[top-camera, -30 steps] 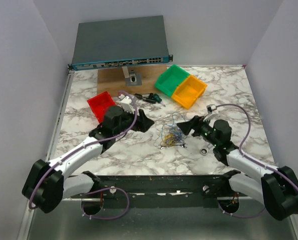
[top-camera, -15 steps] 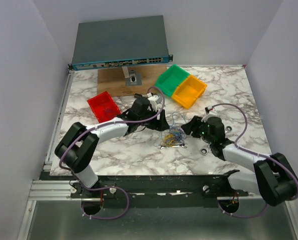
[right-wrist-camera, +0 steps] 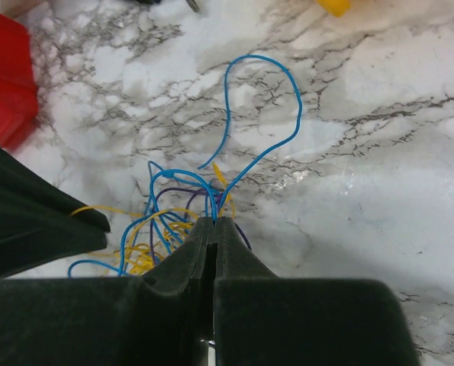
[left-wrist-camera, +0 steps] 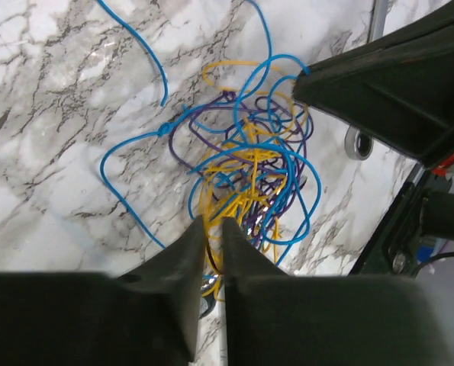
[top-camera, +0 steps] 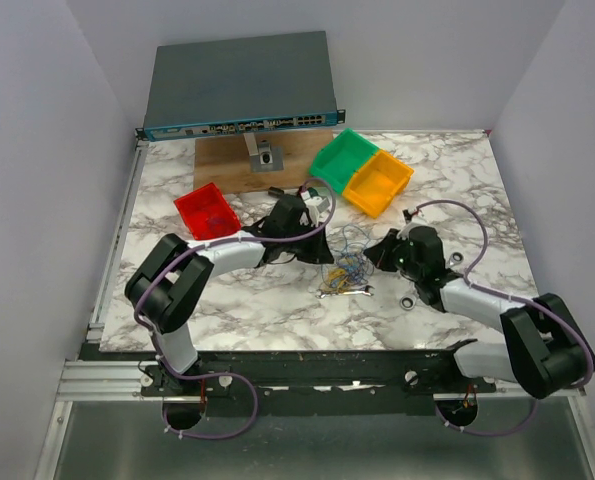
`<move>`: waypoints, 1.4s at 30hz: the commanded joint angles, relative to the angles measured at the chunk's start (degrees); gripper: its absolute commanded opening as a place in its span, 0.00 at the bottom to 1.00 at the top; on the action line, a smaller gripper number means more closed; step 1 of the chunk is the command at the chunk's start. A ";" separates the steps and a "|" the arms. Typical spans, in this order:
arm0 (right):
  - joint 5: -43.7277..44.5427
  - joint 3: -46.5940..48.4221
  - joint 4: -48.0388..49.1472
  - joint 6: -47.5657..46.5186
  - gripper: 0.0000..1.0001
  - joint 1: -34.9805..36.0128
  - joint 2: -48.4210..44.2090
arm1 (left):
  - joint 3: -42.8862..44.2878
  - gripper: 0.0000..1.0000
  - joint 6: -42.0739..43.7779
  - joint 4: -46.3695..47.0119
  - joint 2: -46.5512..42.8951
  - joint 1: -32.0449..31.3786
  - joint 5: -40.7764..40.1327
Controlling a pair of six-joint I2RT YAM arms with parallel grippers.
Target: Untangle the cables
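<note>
Marble table (top-camera: 457, 170), tangle (top-camera: 344, 272) newly reached: left gripper (left-wrist-camera: 213, 223) clamping yellow strand (left-wrist-camera: 246, 155), right gripper (right-wrist-camera: 214, 221) clamping blue strand (right-wrist-camera: 299, 107)

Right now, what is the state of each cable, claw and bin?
cables, tangled in one heap
left claw, nearly shut, grip unclear
right claw, shut on blue cable
red bin, empty
green bin, empty
yellow bin, empty

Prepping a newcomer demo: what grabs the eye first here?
The blue, yellow and purple cable tangle mid-table, with an arm closing in from each side. The right gripper is shut on a blue cable that loops away over the marble; the left gripper sits at the tangle's edge, fingers nearly together. Behind, the red bin, green bin and yellow bin stand out.
</note>
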 commanded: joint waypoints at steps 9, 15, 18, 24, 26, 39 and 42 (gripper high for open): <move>27.78 -5.50 -7.40 4.32 0.01 -0.05 -20.65 | -13.03 0.00 -3.79 6.29 -15.56 9.07 -9.70; 52.23 -7.62 -19.93 15.07 0.01 -0.06 -33.05 | -21.92 0.00 -5.70 7.41 -28.87 13.01 -24.34; 55.41 -8.65 -21.87 17.56 0.01 -0.03 -36.52 | -25.22 0.00 -6.53 7.03 -36.04 13.02 -32.64; 54.40 -8.07 -20.93 17.48 0.01 -0.05 -33.96 | -29.12 0.00 -7.14 2.70 -47.00 12.92 -45.73; 54.86 -7.44 -21.23 18.20 0.01 -0.03 -32.04 | -29.96 0.00 -7.55 2.64 -48.99 12.75 -47.42; 63.58 -6.88 -33.25 27.58 0.05 -0.03 -36.84 | -33.43 0.00 -10.29 -0.05 -58.56 10.93 -63.09; 48.96 -7.38 -22.41 12.61 0.24 -0.03 -37.78 | -34.53 0.00 -6.77 5.03 -58.22 10.47 -56.06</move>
